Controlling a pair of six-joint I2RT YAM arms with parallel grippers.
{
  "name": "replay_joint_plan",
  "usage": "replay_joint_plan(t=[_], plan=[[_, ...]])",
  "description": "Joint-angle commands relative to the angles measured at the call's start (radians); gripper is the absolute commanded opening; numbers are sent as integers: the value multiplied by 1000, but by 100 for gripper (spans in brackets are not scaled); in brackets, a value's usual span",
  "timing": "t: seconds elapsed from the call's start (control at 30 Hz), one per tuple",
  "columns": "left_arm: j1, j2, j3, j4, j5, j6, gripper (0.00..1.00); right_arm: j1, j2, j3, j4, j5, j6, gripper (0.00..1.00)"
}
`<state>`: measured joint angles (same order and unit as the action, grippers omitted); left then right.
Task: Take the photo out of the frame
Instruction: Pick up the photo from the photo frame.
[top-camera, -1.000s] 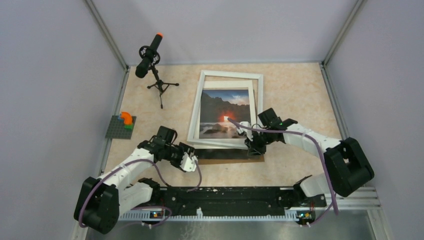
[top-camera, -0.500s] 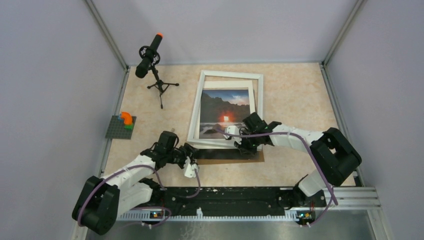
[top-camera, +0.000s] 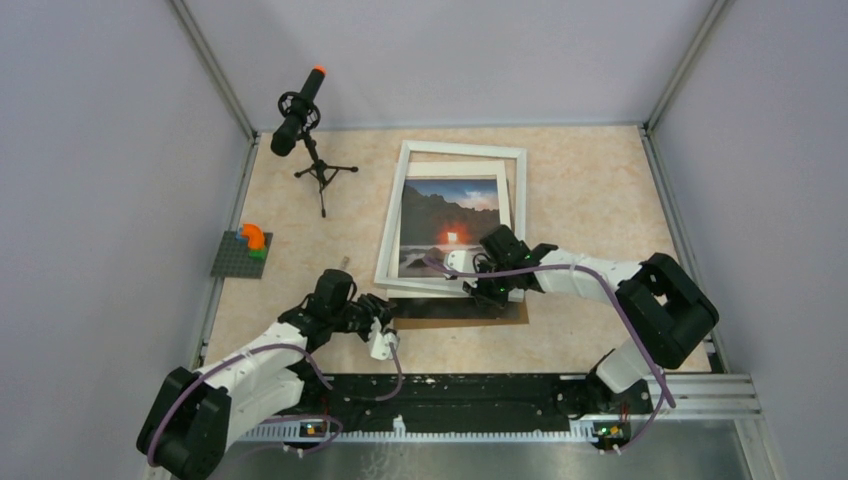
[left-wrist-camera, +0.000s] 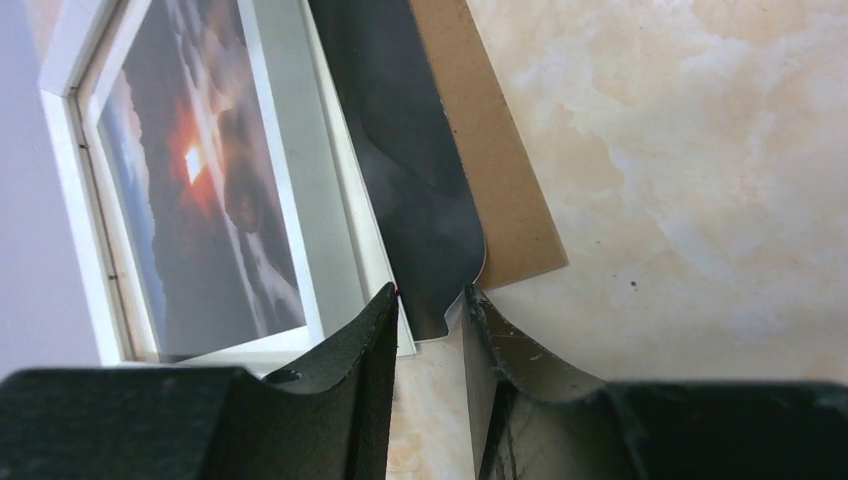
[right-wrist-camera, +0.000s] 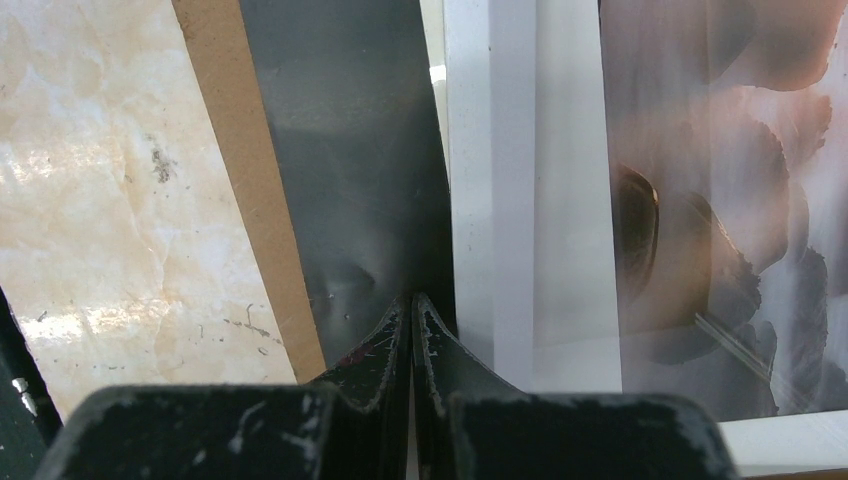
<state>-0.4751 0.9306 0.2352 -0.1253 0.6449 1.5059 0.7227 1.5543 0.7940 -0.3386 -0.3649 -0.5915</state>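
Centrally: the photo (top-camera: 448, 222), a glossy print of dark rocks and an orange sun glow. It lies face up inside the frame (top-camera: 388, 240), flat on the table (top-camera: 590, 190).

- **Frame:** white with a thin border. A second white border (top-camera: 465, 148) shows askew inside it, around the photo.
- **Dark sheet (left-wrist-camera: 410, 180):** sticks out from under the frame's near edge, with one rounded corner exposed.
- **Backing board (left-wrist-camera: 490, 170):** plain brown, lying beneath the dark sheet and also out beyond the frame's near edge.
- **Right gripper (right-wrist-camera: 412, 305):** at the frame's near-right corner, fingers pressed together. The tips are down where the dark sheet meets the white border. Nothing shows between them, though a thin edge pinched there cannot be ruled out.
- **Left gripper (left-wrist-camera: 430, 300):** just off the frame's near-left corner, fingers slightly spread. The dark sheet's rounded corner lines up with the gap; whether they touch cannot be told.
- **Progress, as judged:** the back appears opened, since board and sheet lie partly outside the frame. Left to do: free the print and draw it clear.
- **Beyond:** a microphone on a tripod (top-camera: 300, 110) stands well off the frame's far-left corner. A grey baseplate with coloured bricks (top-camera: 240, 252) lies to the frame's left.
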Motion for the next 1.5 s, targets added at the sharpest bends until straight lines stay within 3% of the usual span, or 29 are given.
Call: replay_joint_plan(t=[0.0, 0.3, 0.5, 0.83, 0.9, 1.07, 1.17, 1.27, 1.47], plan=[[-28, -6, 10, 78, -15, -78, 33, 13, 76, -56, -61, 108, -28, 0], [-54, 67, 12, 55, -32, -21, 33, 13, 66, -56, -65, 114, -34, 0], [-53, 66, 14, -26, -120, 5, 36, 14, 64, -68, -65, 113, -41, 0], [-53, 86, 19, 15, -144, -20, 36, 14, 70, -68, -70, 105, -55, 0], [-52, 95, 32, 35, -120, -25, 33, 14, 71, -67, -71, 104, -56, 0], [-53, 98, 91, 29, -55, -66, 16, 14, 71, -65, -73, 101, -60, 0], [-52, 104, 99, 23, -16, -50, 12, 13, 71, -64, -71, 95, -59, 0], [-64, 120, 93, 29, 9, -47, 18, 14, 70, -64, -71, 92, -56, 0], [-133, 188, 67, 118, -71, -92, 28, 14, 69, -61, -73, 91, -59, 0]])
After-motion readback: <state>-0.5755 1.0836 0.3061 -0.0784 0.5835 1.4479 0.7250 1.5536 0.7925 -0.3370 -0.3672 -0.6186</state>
